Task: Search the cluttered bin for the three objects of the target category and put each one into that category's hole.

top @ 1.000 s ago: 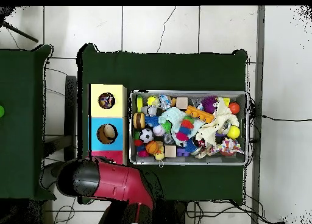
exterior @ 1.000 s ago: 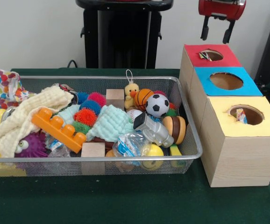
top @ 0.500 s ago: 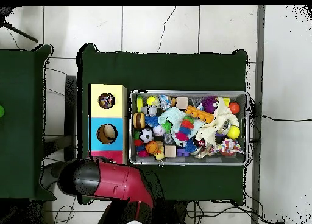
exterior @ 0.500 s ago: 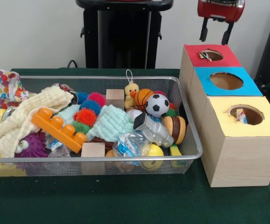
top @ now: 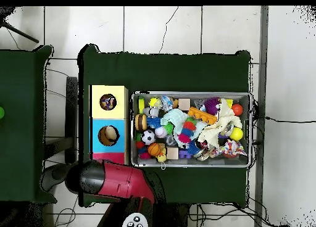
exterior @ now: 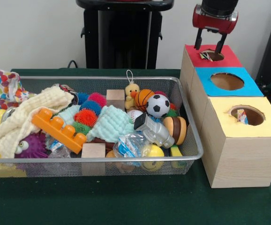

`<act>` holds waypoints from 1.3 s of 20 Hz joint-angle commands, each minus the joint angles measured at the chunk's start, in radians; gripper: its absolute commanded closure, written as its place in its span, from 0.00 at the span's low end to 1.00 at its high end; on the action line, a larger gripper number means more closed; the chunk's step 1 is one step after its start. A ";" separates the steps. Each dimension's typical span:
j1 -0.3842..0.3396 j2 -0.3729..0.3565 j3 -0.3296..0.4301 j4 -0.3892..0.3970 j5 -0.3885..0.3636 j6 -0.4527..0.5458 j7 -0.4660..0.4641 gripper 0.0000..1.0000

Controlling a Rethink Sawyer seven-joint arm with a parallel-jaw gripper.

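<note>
Right now my gripper [exterior: 208, 47] hangs over the red-topped box [exterior: 229, 58], fingers spread apart w/ nothing between them, tips just above the hole [exterior: 212, 55] in that box. In the overhead view the arm [top: 114, 181] covers the red box, so only the front view shows the fingers.

Something small & colourful sits inside the red hole; can't tell what. The blue-topped box [exterior: 229, 89] next to it shows a brownish thing through its hole in the overhead view. The yellow-topped box [exterior: 257, 127] has a small item leaning at its hole's rim.

The wire mesh bin [exterior: 191, 154] is full, left of the boxes in the front view. Soccer ball [exterior: 158, 105] sits nr the bin's box-side end, touching a mini basketball [exterior: 143, 98] beside a yellow duck plush [exterior: 131, 92]. A small baseball [exterior: 134, 115] lies just in front of those. Also in there: orange toy brick [exterior: 58, 129], wooden cube [exterior: 93, 151], mint cloth [exterior: 108, 123], cream cloth [exterior: 25, 117], purple spiky toy [exterior: 31, 145], toy burger [exterior: 175, 129].
</note>
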 commanded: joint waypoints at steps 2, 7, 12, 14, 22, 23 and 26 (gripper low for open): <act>-0.029 0.130 0.027 -0.003 -0.022 -0.137 0.184 0.00; -0.029 0.161 0.031 -0.007 -0.011 -0.172 0.190 0.00; -0.024 0.166 0.034 -0.008 0.004 -0.187 0.210 0.00; -0.025 0.166 0.039 -0.008 0.013 -0.191 0.217 0.00; -0.025 0.147 0.044 -0.005 0.049 -0.184 0.247 0.00; -0.023 0.150 0.041 -0.007 0.051 -0.184 0.250 1.00; -0.031 0.144 0.048 -0.003 0.050 -0.178 0.239 1.00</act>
